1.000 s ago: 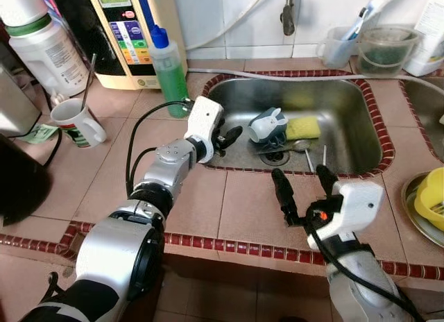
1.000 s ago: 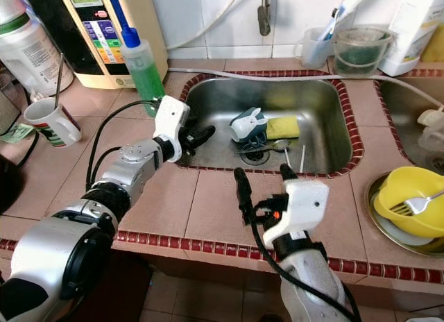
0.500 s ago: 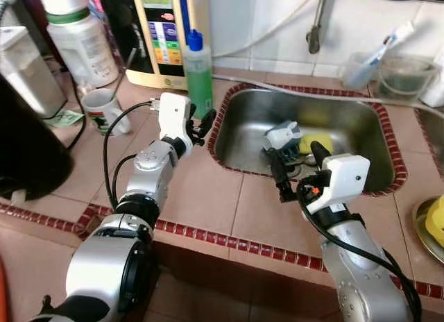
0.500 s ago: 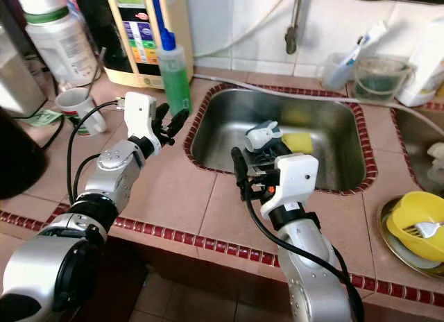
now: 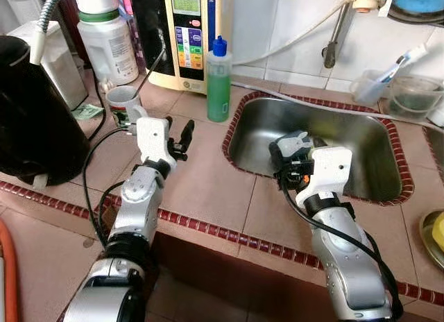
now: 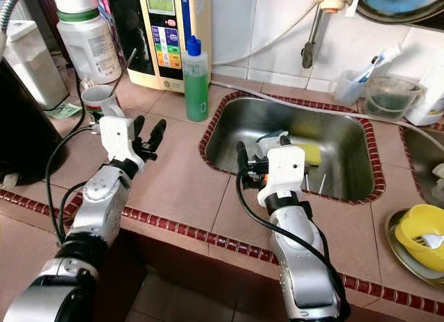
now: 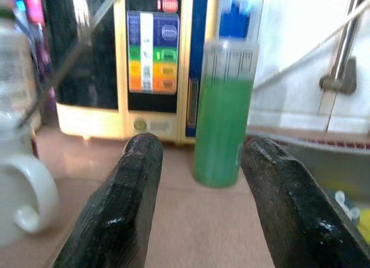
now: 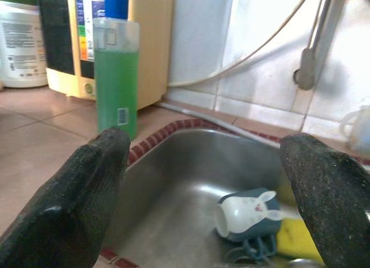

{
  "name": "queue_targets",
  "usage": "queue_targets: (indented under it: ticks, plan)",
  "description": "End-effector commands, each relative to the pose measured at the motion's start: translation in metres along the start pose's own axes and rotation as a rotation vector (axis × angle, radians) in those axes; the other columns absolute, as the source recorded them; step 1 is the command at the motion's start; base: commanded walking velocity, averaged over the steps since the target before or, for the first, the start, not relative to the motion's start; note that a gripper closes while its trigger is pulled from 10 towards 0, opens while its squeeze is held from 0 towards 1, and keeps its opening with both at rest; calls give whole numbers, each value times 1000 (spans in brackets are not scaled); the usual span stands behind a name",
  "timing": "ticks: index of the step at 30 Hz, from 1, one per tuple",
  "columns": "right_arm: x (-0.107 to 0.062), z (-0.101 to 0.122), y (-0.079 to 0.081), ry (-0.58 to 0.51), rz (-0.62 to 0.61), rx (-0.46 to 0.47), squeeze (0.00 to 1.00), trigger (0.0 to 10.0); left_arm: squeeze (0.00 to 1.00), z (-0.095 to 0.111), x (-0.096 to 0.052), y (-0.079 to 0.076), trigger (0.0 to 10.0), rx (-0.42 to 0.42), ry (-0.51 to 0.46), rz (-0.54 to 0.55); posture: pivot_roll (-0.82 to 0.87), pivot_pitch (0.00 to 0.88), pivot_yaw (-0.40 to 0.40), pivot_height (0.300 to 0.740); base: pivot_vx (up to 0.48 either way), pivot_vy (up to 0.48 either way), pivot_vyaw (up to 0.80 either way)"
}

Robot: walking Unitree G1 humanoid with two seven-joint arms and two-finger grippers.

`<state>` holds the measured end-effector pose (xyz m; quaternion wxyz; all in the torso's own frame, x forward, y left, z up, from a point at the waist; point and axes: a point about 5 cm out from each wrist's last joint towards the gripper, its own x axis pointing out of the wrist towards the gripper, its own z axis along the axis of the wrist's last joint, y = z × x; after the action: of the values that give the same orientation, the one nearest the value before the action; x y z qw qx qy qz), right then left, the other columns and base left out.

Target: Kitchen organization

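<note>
My left gripper [image 6: 148, 130] hovers open over the tiled counter, between a white mug [image 6: 97, 100] holding a spoon and the green soap bottle [image 6: 195, 79]. Its wrist view looks past both fingers [image 7: 124, 210] at that bottle [image 7: 222, 112] and the mug [image 7: 23, 193]. My right gripper [image 8: 205, 144] is wide open at the near rim of the steel sink [image 5: 361, 138]. Below it in the basin lies a blue-and-white rabbit mug [image 8: 245, 213] on its side, beside a yellow sponge [image 6: 312, 153]. Nothing is held by either gripper.
A water purifier [image 5: 191, 30] and a large white bottle [image 5: 107, 41] stand against the back wall. A black appliance [image 5: 35, 114] occupies the left counter. Plastic cups [image 6: 385, 93] sit behind the sink, a faucet [image 6: 309, 48] above it. A yellow bowl [image 6: 420, 232] rests at the far right.
The camera has pulled back and turned left. My left gripper swung from the sink's left rim out over the counter toward the white mug. My right gripper rose to the sink's near rim.
</note>
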<state>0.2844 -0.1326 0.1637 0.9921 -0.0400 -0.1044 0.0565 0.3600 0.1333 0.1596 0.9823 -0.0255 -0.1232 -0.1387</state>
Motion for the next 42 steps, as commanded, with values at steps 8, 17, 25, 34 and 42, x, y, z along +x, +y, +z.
queue_targets:
  ticks: [8, 17, 25, 34, 42]
  plan:
    - [5, 5, -27, -80, -161, -28, 0, 10000, 0, 2, -11, 0, 10000, -6, 9, 19, -14, 0, 17, 740, 0, 0, 0]
    - [10, 3, -26, -92, -158, -36, 0, 10000, 0, 7, -9, -4, 10000, 11, 16, -2, -9, 0, 16, 740, 0, 0, 0]
    - [11, 0, -27, -75, -160, -35, 0, 10000, 0, 4, -10, -7, 10000, 3, 46, -8, -9, 0, 9, 740, 0, 0, -358]
    - [14, -1, -26, -69, -142, -40, 0, 10000, 0, 7, -9, -7, 10000, 1, 39, 0, -4, 0, 0, 740, 0, 0, -772]
    - [16, -2, -25, -62, -131, -50, 0, 10000, 0, 7, -10, -7, 10000, 1, 35, 3, -2, 0, -9, 740, 0, 0, -762]
